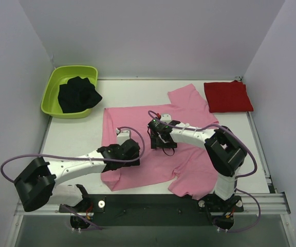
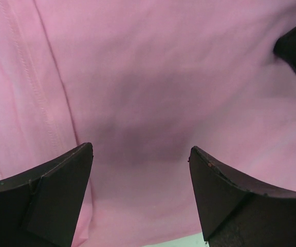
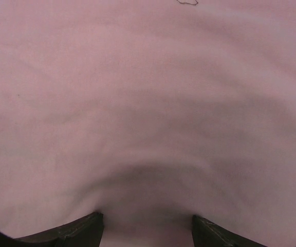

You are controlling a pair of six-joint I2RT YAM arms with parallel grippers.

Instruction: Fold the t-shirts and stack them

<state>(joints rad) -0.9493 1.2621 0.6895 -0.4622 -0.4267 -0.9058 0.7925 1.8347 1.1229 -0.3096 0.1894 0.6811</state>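
I see the pink shirt point(image 1: 132, 119) spread out across the middle of the worktop point(image 1: 73, 136), and the red shirt point(image 1: 228, 96) lying folded at the far right corner. My left pincer point(image 2: 140, 152) hangs wide open just over the pink cloth, gripping nothing. My right pincer point(image 3: 148, 218) is also parted, low on the same shirt.
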